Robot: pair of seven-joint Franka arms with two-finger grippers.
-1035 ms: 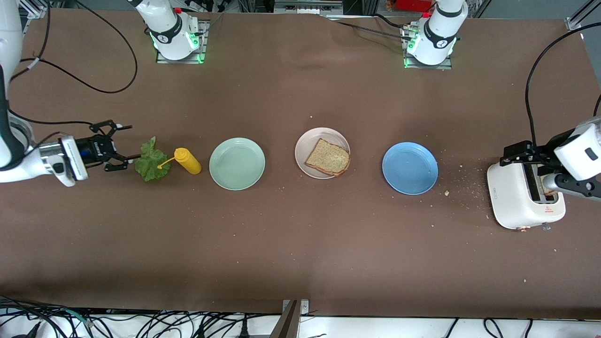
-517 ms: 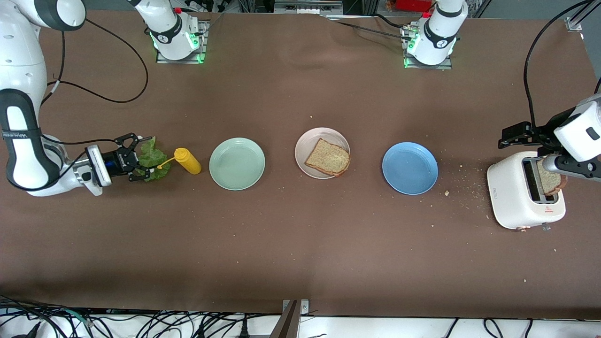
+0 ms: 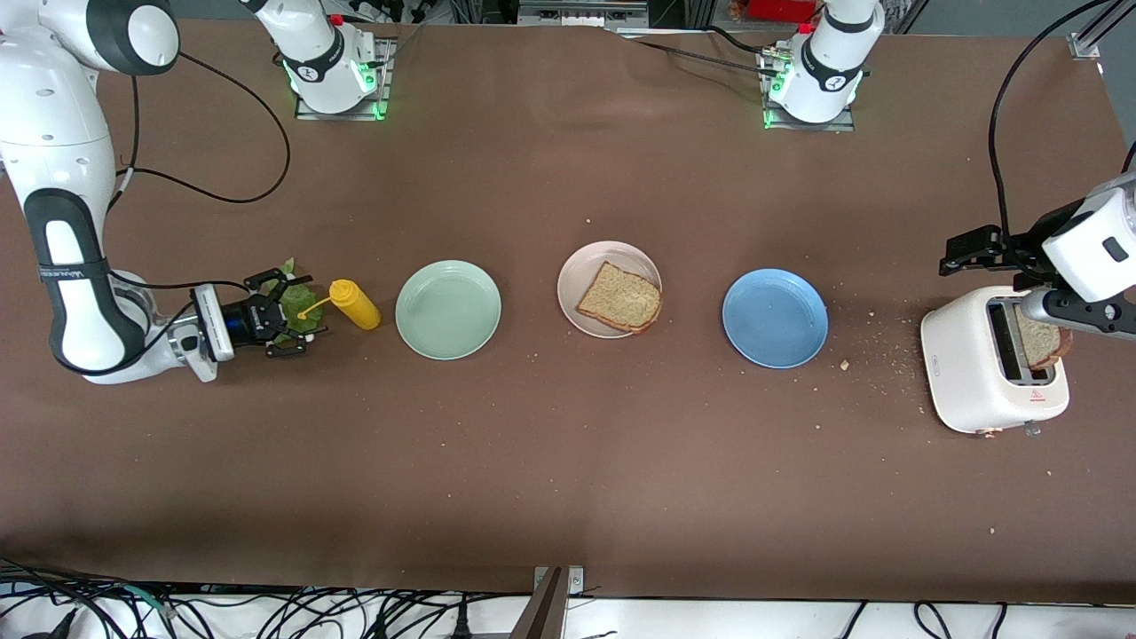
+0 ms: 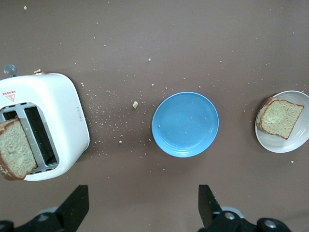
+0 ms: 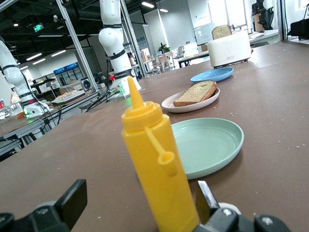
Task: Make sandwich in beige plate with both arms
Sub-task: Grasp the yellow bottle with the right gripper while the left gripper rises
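Observation:
One brown bread slice (image 3: 620, 297) lies on the beige plate (image 3: 586, 257), also seen in the left wrist view (image 4: 279, 117). A second slice (image 3: 1044, 343) sticks up tilted from a toaster slot and shows in the left wrist view (image 4: 14, 154). The green lettuce leaf (image 3: 302, 312) lies on the table beside the yellow bottle (image 3: 355, 303). My right gripper (image 3: 286, 316) is low at the leaf, open, fingers on either side of it. In the right wrist view the open right gripper (image 5: 139, 205) faces the bottle (image 5: 154, 159); the leaf is hidden. My left gripper (image 3: 981, 251) is open and empty over the table beside the toaster (image 3: 976, 364).
A mint-green plate (image 3: 448, 310) sits between the bottle and the beige plate. A blue plate (image 3: 775, 318) sits between the beige plate and the toaster. Crumbs lie scattered by the toaster. Black cables trail over the table at both ends.
My right gripper has moved along the table toward the bottle and now straddles the lettuce. My left gripper has pulled away from the toaster top, and the slice now stands up out of the slot.

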